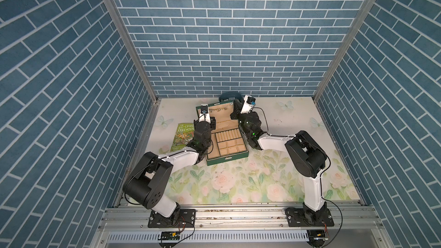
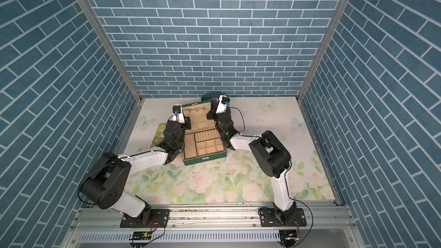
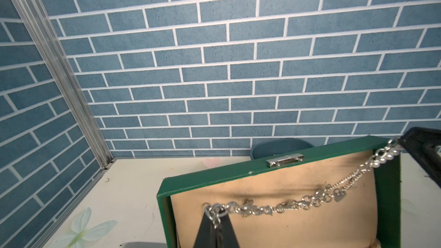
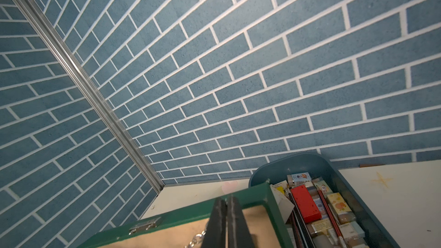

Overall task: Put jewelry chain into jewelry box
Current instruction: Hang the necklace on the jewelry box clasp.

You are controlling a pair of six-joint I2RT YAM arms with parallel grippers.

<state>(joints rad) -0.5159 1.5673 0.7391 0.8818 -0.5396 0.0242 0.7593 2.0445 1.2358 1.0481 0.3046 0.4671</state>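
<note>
Beside the matt black fingers (image 3: 205, 232), the jewelry chain (image 3: 286, 205) gleams as polished silvery metal against the jewelry box's (image 3: 214, 178) matt green covering, velvety beige lining and glossy metal clasp (image 3: 285, 161).

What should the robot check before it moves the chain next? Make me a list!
1. Jewelry box lid open: ok.
2. Left gripper shut on one end of the jewelry chain: ok.
3. Right gripper shut on the other end: ok.
4. Chain spans the lid lining between the two grippers: ok.
5. Chain caught on a lid hook: cannot tell.
6. Compartments in the base look free: ok.
</note>
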